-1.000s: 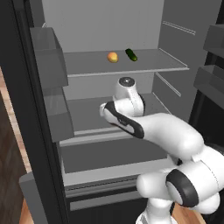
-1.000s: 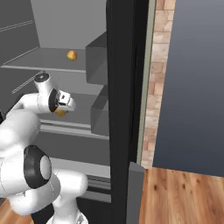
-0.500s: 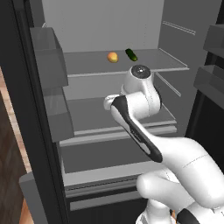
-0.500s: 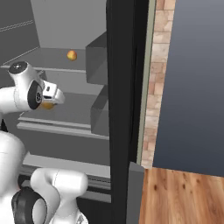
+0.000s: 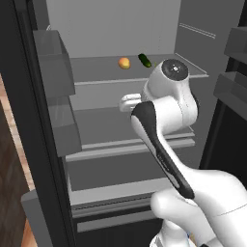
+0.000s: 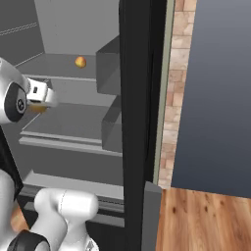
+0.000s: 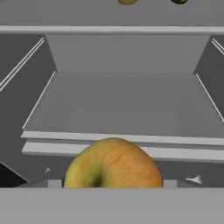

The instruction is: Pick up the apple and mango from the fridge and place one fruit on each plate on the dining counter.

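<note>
We begin at the left, where the open black fridge (image 5: 29, 120) with its plain grey inside shows boxy grey door bins (image 5: 55, 67) down its left wall, and grey shelves run across toward the right. On the upper grey shelf (image 5: 96, 72), towards its back and near its middle, a small round orange-yellow fruit (image 5: 124, 63), which we take to be the mango, lies just beside a short dark green vegetable (image 5: 144, 60) with its long axis running from front to back and slightly slanted. Below that shelf's front edge, our tool (image 6: 41, 100) sits over the middle shelf (image 5: 106, 128), and in the hand view a round yellow-red apple (image 7: 113, 165) sits right at the tool, stem end facing the camera; we judge the tool clamped on the apple, with the fingertips showing on either side of the fruit. In the right base view a bit of orange peeks out under the white wrist, in front of the middle shelf's front edge. The relation that matters next: the apple is already at the tool, while the dining counter lies somewhere outside the fridge, so we judge the coming move to be straight back, away from the shelf's rear wall and out past its front edge, keeping clear of the upper shelf overhead and the black door (image 6: 137, 108) on the right.
</note>
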Tool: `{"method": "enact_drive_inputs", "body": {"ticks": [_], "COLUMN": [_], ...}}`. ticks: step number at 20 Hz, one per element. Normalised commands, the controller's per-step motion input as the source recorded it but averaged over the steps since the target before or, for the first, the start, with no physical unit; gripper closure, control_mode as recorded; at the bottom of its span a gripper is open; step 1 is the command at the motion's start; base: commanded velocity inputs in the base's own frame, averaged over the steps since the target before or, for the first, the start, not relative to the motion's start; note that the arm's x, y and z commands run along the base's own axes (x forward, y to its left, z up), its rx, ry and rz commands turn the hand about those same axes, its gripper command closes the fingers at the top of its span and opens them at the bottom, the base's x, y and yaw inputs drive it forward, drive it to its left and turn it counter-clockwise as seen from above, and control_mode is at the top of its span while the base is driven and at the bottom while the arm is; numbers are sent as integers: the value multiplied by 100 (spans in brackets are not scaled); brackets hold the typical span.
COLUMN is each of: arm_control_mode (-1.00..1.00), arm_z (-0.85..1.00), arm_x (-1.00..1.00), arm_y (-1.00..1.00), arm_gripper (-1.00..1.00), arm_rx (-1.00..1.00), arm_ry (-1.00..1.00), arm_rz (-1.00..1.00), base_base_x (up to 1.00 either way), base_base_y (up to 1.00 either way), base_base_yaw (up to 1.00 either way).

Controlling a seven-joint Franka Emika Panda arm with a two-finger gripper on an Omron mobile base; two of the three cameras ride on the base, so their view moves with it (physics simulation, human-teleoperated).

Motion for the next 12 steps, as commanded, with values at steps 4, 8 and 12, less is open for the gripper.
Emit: {"method": "enact_drive_inputs", "body": {"ticks": [4,8,12], "arm_control_mode": [-100,100,100], "arm_z": [24,0,0], "arm_x": [-87,0,0], "arm_y": [0,0,0], "arm_gripper": [100,100,100], "arm_rx": [5,0,0], "arm_ry": [-19,0,0], "arm_rz": [0,0,0], "base_base_x": [0,-91,-100], "base_base_y": [0,0,0], "base_base_yaw": [0,0,4]}}
